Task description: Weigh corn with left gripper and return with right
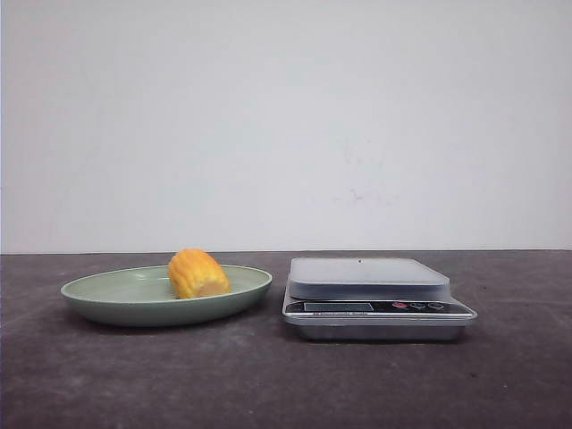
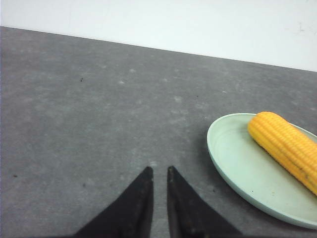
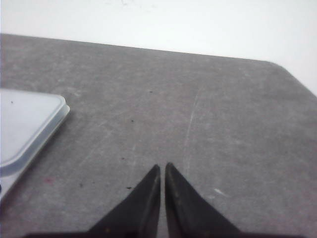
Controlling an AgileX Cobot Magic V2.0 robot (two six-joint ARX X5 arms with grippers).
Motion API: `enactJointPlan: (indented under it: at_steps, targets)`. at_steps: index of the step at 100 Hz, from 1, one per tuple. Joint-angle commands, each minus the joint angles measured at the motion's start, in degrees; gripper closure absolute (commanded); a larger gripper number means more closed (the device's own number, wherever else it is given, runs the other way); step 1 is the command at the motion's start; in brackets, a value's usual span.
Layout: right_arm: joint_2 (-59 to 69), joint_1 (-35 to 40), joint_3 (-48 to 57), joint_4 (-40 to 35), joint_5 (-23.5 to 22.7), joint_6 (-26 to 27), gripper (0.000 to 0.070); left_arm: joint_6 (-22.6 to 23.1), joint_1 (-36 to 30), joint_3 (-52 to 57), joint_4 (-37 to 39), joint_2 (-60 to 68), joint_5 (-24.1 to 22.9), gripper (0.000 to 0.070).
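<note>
The yellow-orange corn (image 1: 197,273) lies on the pale green plate (image 1: 107,299) at the left of the table; it also shows in the left wrist view (image 2: 287,146) on the plate (image 2: 237,168). The silver kitchen scale (image 1: 371,295) stands to the right of the plate with its platform bare; its corner shows in the right wrist view (image 3: 25,126). My left gripper (image 2: 159,171) hangs over bare table beside the plate, jaws nearly together and empty. My right gripper (image 3: 162,167) is over bare table beside the scale, jaws nearly together and empty. Neither gripper shows in the front view.
The dark grey table (image 1: 268,384) runs back to a white wall (image 1: 286,116). The table's far right corner shows in the right wrist view (image 3: 277,64).
</note>
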Motion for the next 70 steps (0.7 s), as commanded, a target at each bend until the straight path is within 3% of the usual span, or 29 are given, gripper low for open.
enactJointPlan:
  at_steps: [1,27,49,62,70]
  targets:
    - [0.02,-0.09,-0.2,0.79,0.15,3.32,0.069,0.7,0.11,-0.96,-0.24,-0.07,0.07,0.07]
    - [0.02,-0.07,-0.2,0.04,0.11,4.85,0.069,0.57,0.11,-0.94,-0.2,-0.07,-0.04,0.07]
    - [0.07,-0.07,2.54,-0.15,-0.85,12.22,0.0696,-9.16,0.09,-0.48,3.45,-0.07,0.85,0.0697]
    - [3.39,-0.02,12.0,-4.9,-0.85,15.37,0.0697,-15.98,0.09,5.95,1.99,1.51,2.25,0.069]
    - [8.41,-0.02,19.47,-7.52,-0.9,15.26,0.0697,-16.59,0.09,12.48,0.11,5.57,2.78,0.069]
